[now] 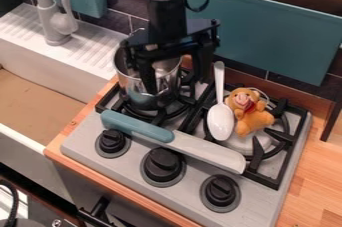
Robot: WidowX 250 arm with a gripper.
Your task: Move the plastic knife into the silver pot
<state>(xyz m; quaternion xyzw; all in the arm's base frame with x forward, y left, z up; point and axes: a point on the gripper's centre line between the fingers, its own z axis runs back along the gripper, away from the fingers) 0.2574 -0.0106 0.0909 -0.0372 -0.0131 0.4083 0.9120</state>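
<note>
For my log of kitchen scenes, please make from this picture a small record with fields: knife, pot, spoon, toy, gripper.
knife: lying along the front of the stove, blue handle at view's left, outside the pot
pot: silver, standing on the stove's left side
spoon: white, lying beside the toy
toy: orange plush
gripper: at the pot, fingers apart

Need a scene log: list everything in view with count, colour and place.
knife: 1, teal and white, across stove
pot: 1, silver, left burner
spoon: 1, white, left of toy
toy: 1, orange, right burner
disc: 1, pale, under toy
grates: 2, black, on stove
knobs: 3, black, stove front
stove: 1, grey, centre
sink: 1, white, left
faucet: 1, grey, behind sink
counter: 1, wooden, around stove
panels: several, teal, back
tiles: several, dark, back
arm: 1, black, top
tool: 1, black, at pot
</note>
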